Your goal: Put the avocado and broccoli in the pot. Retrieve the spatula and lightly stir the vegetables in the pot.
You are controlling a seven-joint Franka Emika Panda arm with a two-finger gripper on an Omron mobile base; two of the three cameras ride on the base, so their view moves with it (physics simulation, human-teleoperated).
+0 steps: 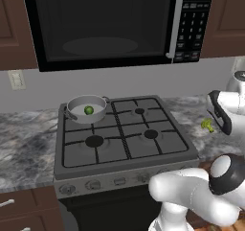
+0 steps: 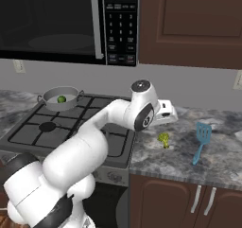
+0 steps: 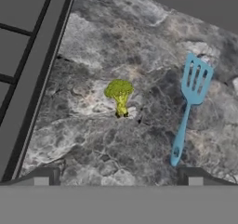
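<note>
The grey pot [image 1: 76, 111] [image 2: 49, 100] stands on the stove's back left burner, and the dark green avocado [image 1: 88, 110] [image 2: 61, 99] lies inside it. On the marble counter right of the stove lies the yellow-green broccoli [image 3: 119, 95] [image 2: 163, 139] [image 1: 207, 125]. The light blue spatula [image 3: 188, 104] [image 2: 201, 141] rests flat on the counter, to the right of the broccoli. My gripper [image 3: 118, 177] hangs above the counter over the broccoli. Its fingers stand wide apart with nothing between them.
The black stove [image 1: 122, 134] [image 3: 21, 56] has a raised edge just left of the broccoli. A microwave [image 1: 110, 24] and brown cabinets [image 2: 194, 23] hang overhead. The marble counter [image 3: 139, 56] stretches right of the stove to the wall.
</note>
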